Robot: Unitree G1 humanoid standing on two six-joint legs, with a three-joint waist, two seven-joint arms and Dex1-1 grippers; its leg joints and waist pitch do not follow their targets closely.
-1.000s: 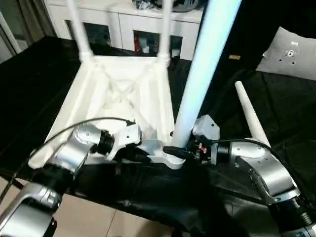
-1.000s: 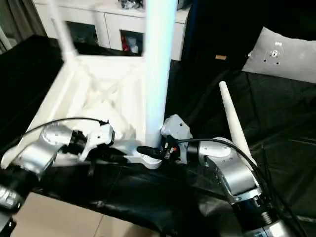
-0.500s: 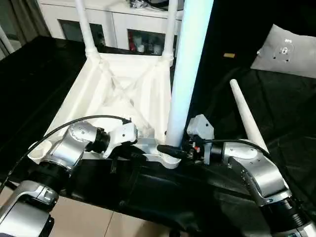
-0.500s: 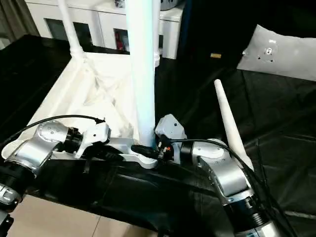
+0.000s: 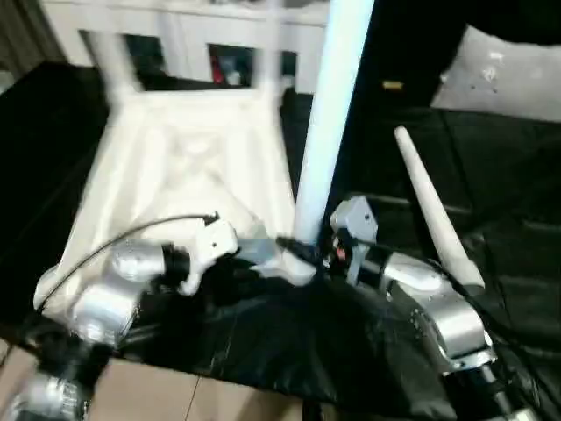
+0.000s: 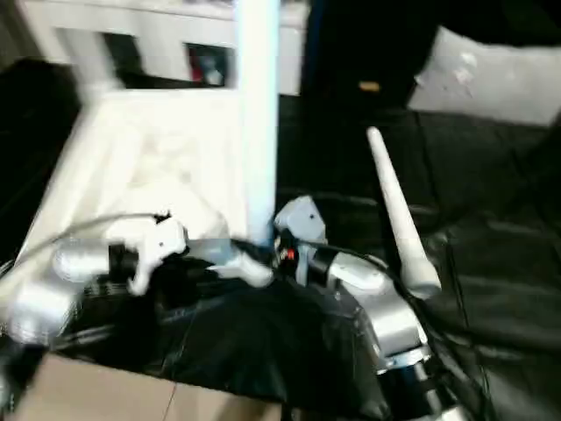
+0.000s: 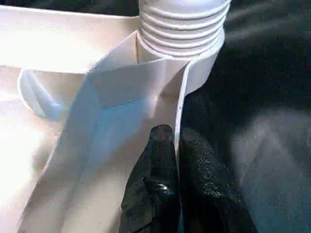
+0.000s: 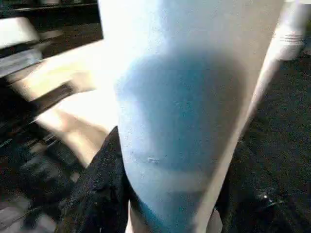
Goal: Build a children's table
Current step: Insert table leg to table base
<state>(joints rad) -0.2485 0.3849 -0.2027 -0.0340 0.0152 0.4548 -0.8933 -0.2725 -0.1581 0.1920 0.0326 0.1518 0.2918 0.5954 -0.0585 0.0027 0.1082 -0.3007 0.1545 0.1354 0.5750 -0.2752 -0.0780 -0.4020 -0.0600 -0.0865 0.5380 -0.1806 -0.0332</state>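
Observation:
The white table top (image 5: 188, 162) lies upside down on black cloth, ribbed underside up. Two legs (image 5: 114, 61) stand in its far corner sockets. A third leg (image 5: 329, 123) stands upright in the near right socket (image 5: 298, 267). My right gripper (image 5: 302, 250) is shut on that leg's base; its black fingers (image 8: 97, 194) hug the leg (image 8: 180, 111) on both sides. My left gripper (image 5: 254, 254) is shut on the top's rim beside that socket, the thin rim (image 7: 181, 111) pinched between its fingers (image 7: 153, 189), just short of the leg's threaded end (image 7: 182, 22). A fourth leg (image 5: 434, 215) lies loose at the right.
A white shelved cabinet (image 5: 202, 35) stands behind the table top. A grey-white cushion-like panel (image 5: 500, 74) lies at the far right. The black cloth (image 5: 289, 351) hangs over the near edge, with light floor (image 5: 158, 395) below.
The whole picture has shifted and blurred, so the camera moved. Both grippers keep their holds and the upright leg still stands in the near right socket.

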